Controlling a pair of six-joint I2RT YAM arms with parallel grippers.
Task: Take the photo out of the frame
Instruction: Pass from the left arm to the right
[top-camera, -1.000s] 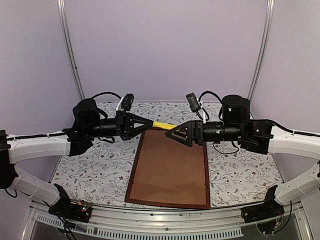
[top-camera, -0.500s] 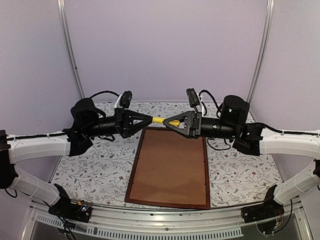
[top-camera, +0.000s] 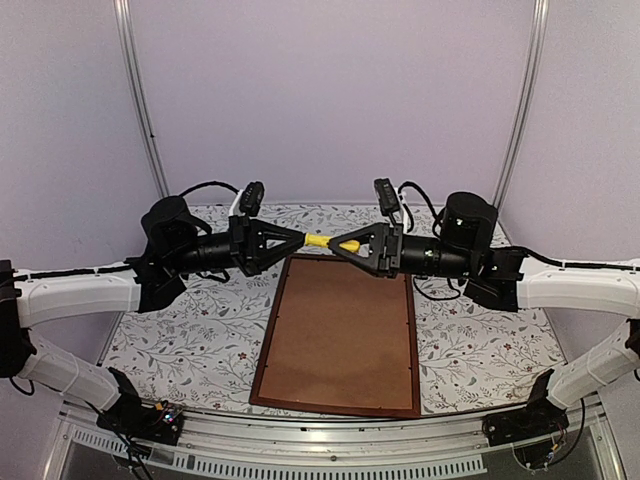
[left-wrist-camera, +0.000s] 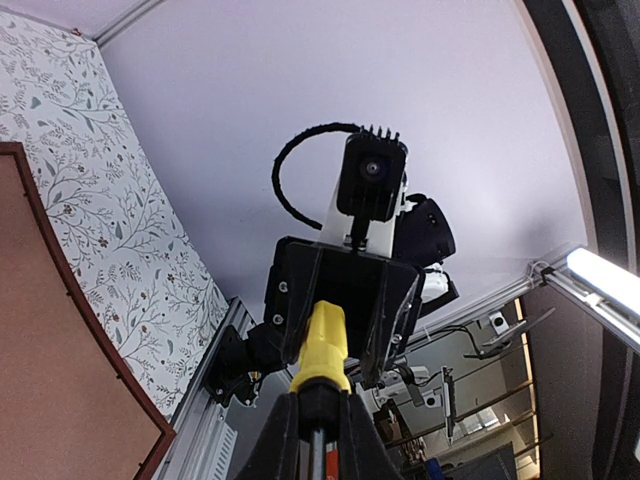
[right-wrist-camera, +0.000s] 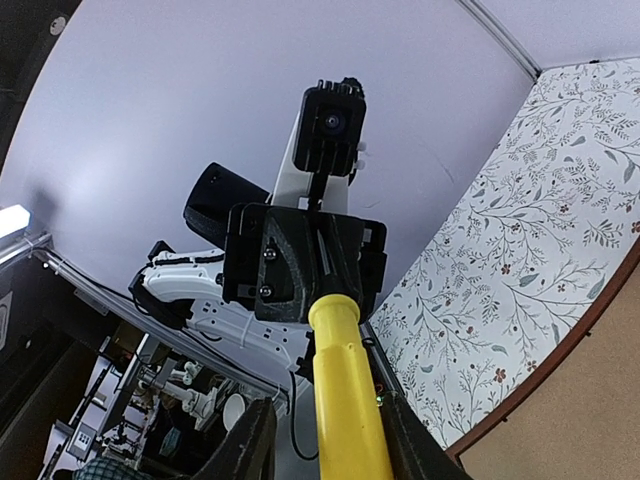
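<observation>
Left claw (top-camera: 303, 240), gripping a yellow tool (top-camera: 318, 240), faces right claw (top-camera: 336, 244) above frame (top-camera: 330, 408).

A yellow stick (right-wrist-camera: 345, 400) runs up the middle of the view. The right gripper (right-wrist-camera: 335, 425) has a finger on each side of its near end; whether they press it cannot be told. The left gripper (right-wrist-camera: 325, 290) faces this way and is clamped on the far end, with a small camera (right-wrist-camera: 333, 122) above it. To the right lies a flowered cloth (right-wrist-camera: 520, 210). On it is a corner of the dark wooden frame (right-wrist-camera: 545, 362) holding a brown backing board (right-wrist-camera: 590, 420). A pale purple wall (right-wrist-camera: 180, 90) stands behind.
</observation>
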